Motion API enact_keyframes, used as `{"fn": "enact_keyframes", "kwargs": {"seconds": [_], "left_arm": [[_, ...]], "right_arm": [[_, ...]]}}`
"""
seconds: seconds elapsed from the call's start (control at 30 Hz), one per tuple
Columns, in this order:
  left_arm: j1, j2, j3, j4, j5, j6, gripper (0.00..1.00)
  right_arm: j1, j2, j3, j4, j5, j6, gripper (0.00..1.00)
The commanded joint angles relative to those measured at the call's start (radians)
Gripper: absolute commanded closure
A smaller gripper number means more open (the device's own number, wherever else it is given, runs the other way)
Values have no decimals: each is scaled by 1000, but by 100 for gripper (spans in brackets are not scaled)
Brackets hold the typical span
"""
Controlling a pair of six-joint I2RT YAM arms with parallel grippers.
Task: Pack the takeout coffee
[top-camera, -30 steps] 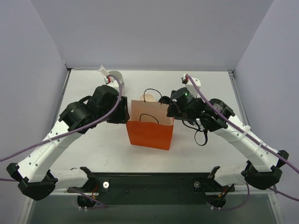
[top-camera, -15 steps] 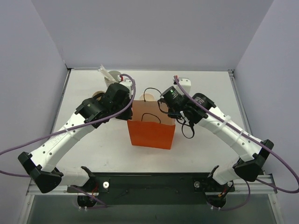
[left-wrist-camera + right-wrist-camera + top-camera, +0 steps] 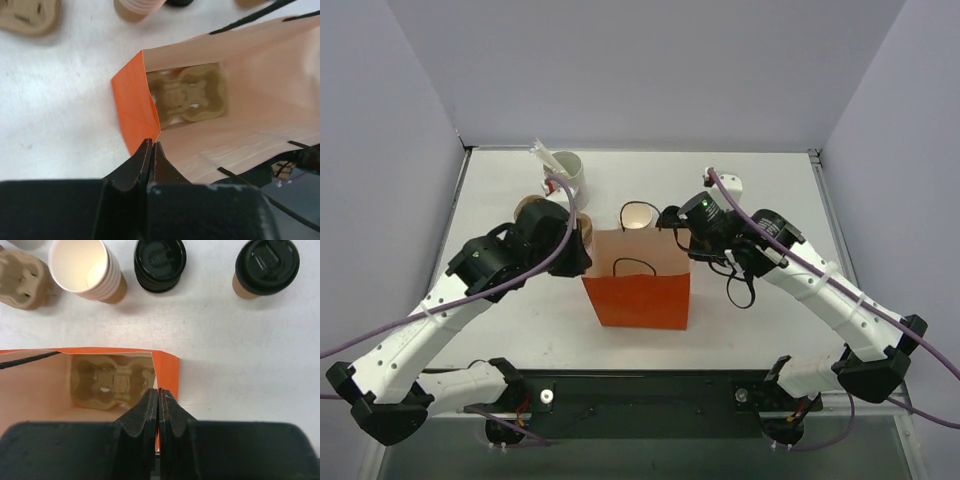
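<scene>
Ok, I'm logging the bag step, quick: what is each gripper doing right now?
Left gripper: closed, pinching a rim corner of the orange paper bag.
Right gripper: closed, pinching the bag's rim on its other side.

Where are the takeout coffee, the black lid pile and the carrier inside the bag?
takeout coffee (image 3: 266, 260): right wrist view, centre of its black lid.
black lid pile (image 3: 160, 259): right wrist view, top lid.
carrier (image 3: 112, 381): right wrist view, middle of the tray.

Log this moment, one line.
left end effector: shut on orange bag rim | right end effector: shut on opposite rim | cup carrier: in bag | takeout coffee: on table, outside bag
</scene>
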Motion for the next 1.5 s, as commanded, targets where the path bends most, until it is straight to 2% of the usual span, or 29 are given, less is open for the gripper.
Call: {"fn": "enact_keyframes", "kwargs": {"seconds": [0.0, 0.1, 0.2, 0.3, 0.53, 0.67, 0.73, 0.83, 0.93, 1.17, 1.37, 1.47], "left_arm": [[11, 37, -108, 45, 65, -33, 100], [11, 62, 54, -15, 29, -13, 100], [13, 59, 142, -47, 10, -9, 100], [11, 54, 141, -51, 31, -23, 100], [13, 42, 80, -57, 39, -48, 100], [13, 59, 95, -77, 10, -25, 82], [15, 64, 103, -81, 9, -9, 75], [19, 70, 115, -83, 1, 4, 69], [28, 76, 117, -83, 9, 15, 59], [28, 109, 126, -66, 52, 56, 50], [28, 139, 107, -88, 4, 72, 50], [28, 137, 95, -65, -30, 96, 54]], "right_arm": [[-10, 21, -97, 29, -17, -36, 100], [-4, 32, -19, 27, -21, -59, 100], [7, 17, 65, 27, 2, -62, 100], [8, 12, 93, 27, 4, -64, 100], [8, 0, 36, 29, 9, -38, 98], [4, 0, 16, 27, 25, -42, 90], [2, -6, 12, 26, 22, -39, 80], [2, -29, 12, 23, 24, -33, 75], [2, -62, 10, 18, 33, -30, 70], [1, -108, 6, -3, 82, -52, 63], [-4, -132, -7, -5, 105, -82, 59], [-13, -135, -14, -7, 116, -99, 57]]}}
